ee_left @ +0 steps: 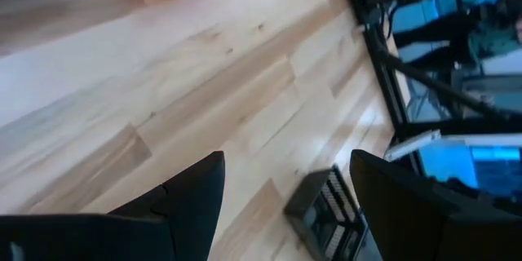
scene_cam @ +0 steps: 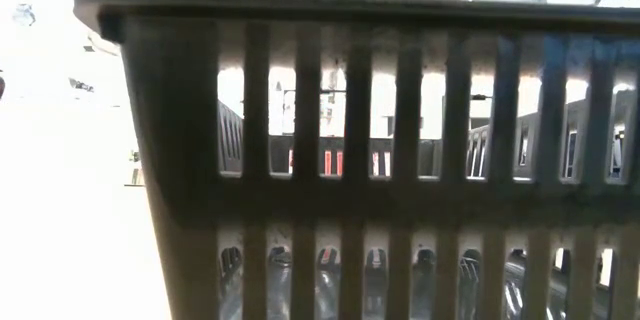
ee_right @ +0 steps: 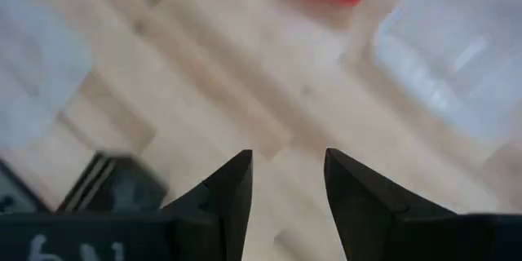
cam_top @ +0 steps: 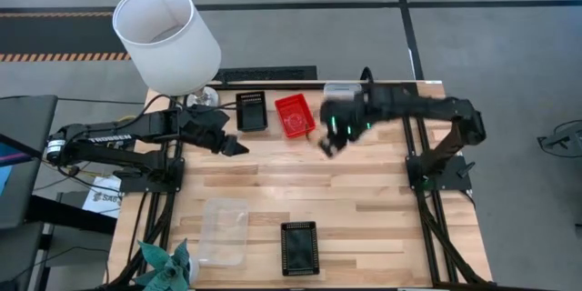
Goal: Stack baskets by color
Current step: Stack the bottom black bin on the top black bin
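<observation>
Wooden bench (cam_top: pixel 364 191) carries five basket spots: one black (cam_top: pixel 252 110), one red and one clear far, one clear (cam_top: pixel 224 230) and one black (cam_top: pixel 299 247) near. My left end effector (cam_top: pixel 235 146) and right end effector (cam_top: pixel 326 145) hover with fingers apart, empty.

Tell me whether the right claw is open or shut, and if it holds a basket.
Open and empty. The right claw shows a clear gap between its dark fingers, with only bare wooden table seen through it; the red basket sits apart beside it.

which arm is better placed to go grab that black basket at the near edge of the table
Probably the right. The right gripper hangs open over mid-table, empty, nearer the black basket at the near edge. The left gripper, open too, sits farther to the left.
</observation>
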